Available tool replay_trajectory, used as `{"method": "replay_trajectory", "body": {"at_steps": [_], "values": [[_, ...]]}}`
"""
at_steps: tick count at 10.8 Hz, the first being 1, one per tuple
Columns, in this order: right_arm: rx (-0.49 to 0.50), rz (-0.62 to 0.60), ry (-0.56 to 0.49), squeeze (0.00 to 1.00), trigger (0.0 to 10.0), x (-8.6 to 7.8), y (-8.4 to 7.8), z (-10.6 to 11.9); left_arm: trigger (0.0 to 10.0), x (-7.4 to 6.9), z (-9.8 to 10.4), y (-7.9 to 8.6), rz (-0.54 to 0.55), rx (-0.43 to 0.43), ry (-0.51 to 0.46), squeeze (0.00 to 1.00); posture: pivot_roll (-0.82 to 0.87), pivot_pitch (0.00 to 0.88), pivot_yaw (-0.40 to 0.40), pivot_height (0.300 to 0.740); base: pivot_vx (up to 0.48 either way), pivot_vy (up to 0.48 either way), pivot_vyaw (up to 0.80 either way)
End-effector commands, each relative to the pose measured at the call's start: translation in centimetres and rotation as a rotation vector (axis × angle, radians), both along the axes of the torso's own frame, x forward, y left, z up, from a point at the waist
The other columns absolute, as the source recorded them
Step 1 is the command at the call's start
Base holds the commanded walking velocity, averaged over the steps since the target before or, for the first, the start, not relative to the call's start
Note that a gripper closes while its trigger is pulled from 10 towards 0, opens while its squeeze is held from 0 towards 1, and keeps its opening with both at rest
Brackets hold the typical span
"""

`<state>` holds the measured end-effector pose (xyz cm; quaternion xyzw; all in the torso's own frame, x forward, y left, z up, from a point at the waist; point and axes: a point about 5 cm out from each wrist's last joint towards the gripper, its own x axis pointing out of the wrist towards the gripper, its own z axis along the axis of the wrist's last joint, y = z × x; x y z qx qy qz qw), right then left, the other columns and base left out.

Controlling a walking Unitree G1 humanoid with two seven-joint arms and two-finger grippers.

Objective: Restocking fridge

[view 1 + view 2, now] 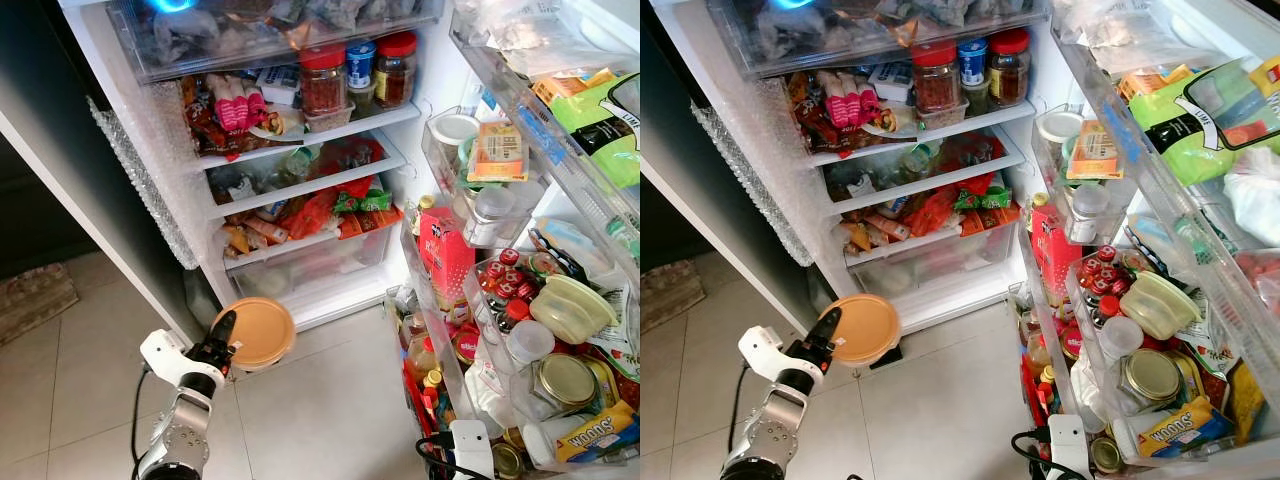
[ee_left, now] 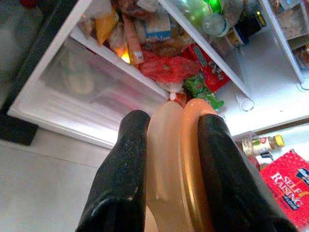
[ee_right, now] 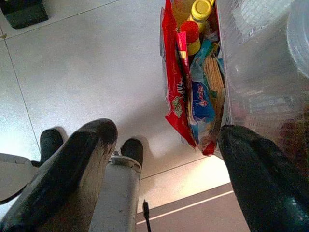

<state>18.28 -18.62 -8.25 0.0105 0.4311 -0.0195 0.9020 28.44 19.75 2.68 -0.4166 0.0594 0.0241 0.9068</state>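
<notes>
Stood before an open fridge (image 1: pixel 150 180), packed shelves ahead and a crowded door (image 1: pixel 560 200) swung out on the right. Held an orange lidded tub (image 1: pixel 262 332) in the left gripper (image 1: pixel 224 340), low over the tiled floor (image 1: pixel 330 400), just in front of the clear bottom drawer (image 1: pixel 310 262). Clamped the tub's edge between both black fingers (image 2: pixel 120 179), one on each face, with the round lid tilted toward the camera and the rest of the tub jutting out past the fingertips toward the fridge. Kept the right gripper (image 3: pixel 164 159) hanging low beside the door's bottom rack, fingers spread wide apart and holding nothing, pointed down at the floor next to red packets (image 3: pixel 174 92) and yellow-capped bottles (image 3: pixel 200 9).
</notes>
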Motion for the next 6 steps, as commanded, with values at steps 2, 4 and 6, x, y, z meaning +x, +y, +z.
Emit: {"method": "replay_trajectory", "body": {"at_steps": [2, 4, 6], "values": [[-0.005, -0.002, 0.014, 0.0, 10.0, -0.39, -0.11, -0.18, 10.0, -0.28, 0.01, 0.28, 0.005, -0.014, -0.005, 0.0, -0.07, 0.131, 0.035, 0.74, 0.0, 0.0, 0.0], [-0.009, 0.0, 0.016, 0.0, 10.0, -0.4, -0.16, -0.18, 10.0, -0.15, 0.31, 0.02, -0.008, -0.022, -0.016, 0.0, -0.07, 0.132, 0.034, 0.74, 0.127, 0.0, 0.0], [-0.01, -0.001, 0.016, 0.0, 10.0, -0.4, -0.17, -0.19, 10.0, -0.12, 0.42, 0.07, -0.011, -0.024, -0.018, 0.0, -0.07, 0.132, 0.034, 0.74, 0.255, 0.0, 0.0]]}}
